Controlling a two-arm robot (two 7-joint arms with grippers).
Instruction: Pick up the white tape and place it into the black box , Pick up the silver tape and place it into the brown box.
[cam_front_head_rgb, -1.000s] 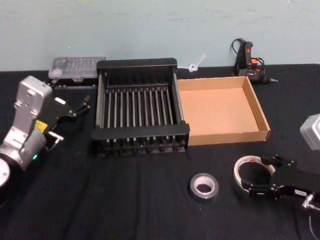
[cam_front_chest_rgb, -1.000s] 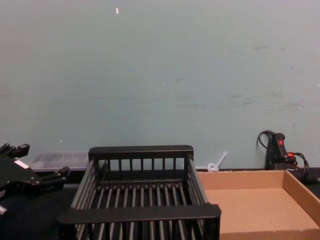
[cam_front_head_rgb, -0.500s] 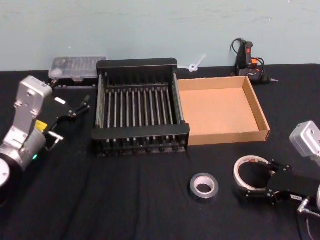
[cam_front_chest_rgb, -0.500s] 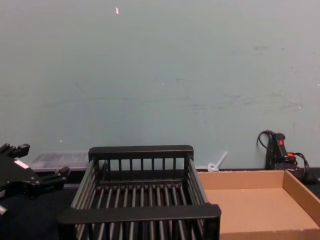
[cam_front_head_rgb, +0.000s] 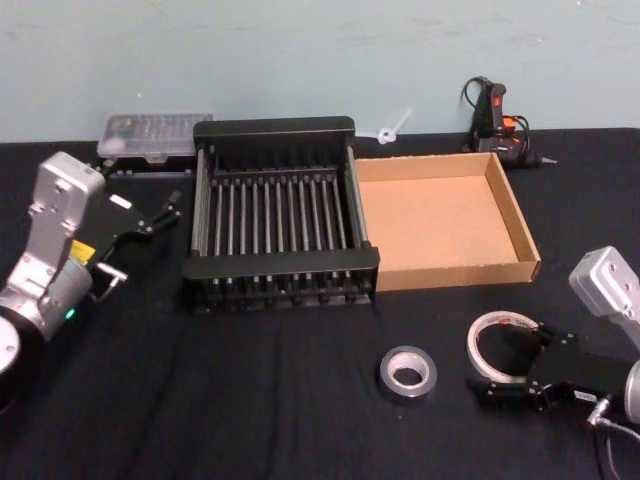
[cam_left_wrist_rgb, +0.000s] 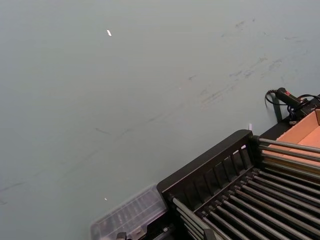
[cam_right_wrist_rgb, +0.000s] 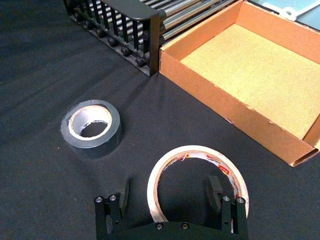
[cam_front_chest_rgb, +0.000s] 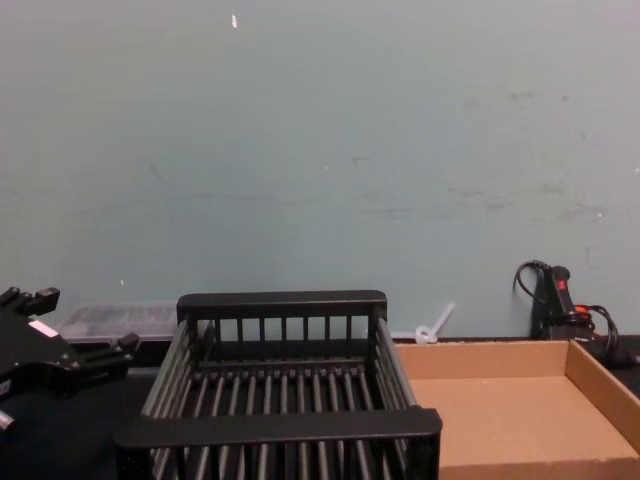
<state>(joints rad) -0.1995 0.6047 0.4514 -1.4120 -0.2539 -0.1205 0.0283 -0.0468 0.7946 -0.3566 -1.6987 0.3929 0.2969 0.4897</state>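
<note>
The white tape (cam_front_head_rgb: 489, 326) (cam_right_wrist_rgb: 199, 150) lies flat on the black cloth at the near right. My right gripper (cam_front_head_rgb: 500, 365) (cam_right_wrist_rgb: 169, 191) is open and straddles the roll's near wall, one finger inside the ring and one outside. The silver tape (cam_front_head_rgb: 430, 378) (cam_right_wrist_rgb: 95, 145) lies flat just left of it, untouched. Behind them the black box (cam_front_head_rgb: 280, 262) (cam_right_wrist_rgb: 120, 10) (cam_front_chest_rgb: 280, 425) and the brown box (cam_front_head_rgb: 460, 272) (cam_right_wrist_rgb: 225, 107) (cam_front_chest_rgb: 520, 420) stand side by side, with nothing in either. My left gripper (cam_front_head_rgb: 165, 210) (cam_front_chest_rgb: 85, 325) hangs open left of the black box.
A clear plastic case (cam_front_head_rgb: 155, 135) sits behind the black box at the far left. A glue gun (cam_front_head_rgb: 495, 112) with its cable and a small white plastic piece (cam_front_head_rgb: 393, 128) lie along the wall behind the brown box. Bare black cloth covers the near table.
My right arm has moved a little lower, with the gripper staying around the white tape's near wall. The tapes and the left arm have not moved.
</note>
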